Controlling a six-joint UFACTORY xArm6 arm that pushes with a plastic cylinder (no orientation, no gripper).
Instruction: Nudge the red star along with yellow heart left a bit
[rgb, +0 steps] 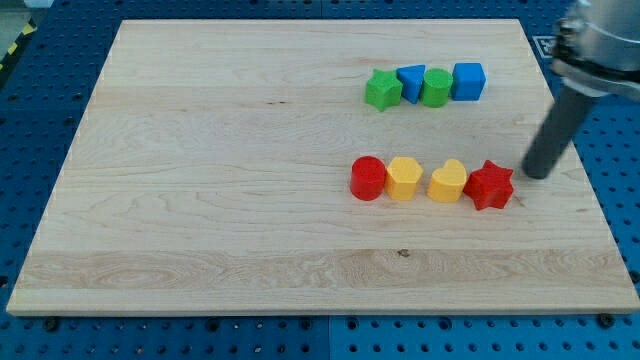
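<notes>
The red star (490, 185) lies on the wooden board (220, 200) at the view's right, the last block of a row. The yellow heart (447, 182) touches its left side. My tip (537, 175) rests on the board just right of the red star, a small gap away, at about the star's height. The dark rod rises from it toward the view's upper right.
In the same row, left of the heart, stand a yellow hexagon-like block (403, 178) and a red cylinder (368, 178). Higher up is a row of a green star (382, 90), blue block (410, 82), green block (435, 87) and blue cube (468, 81).
</notes>
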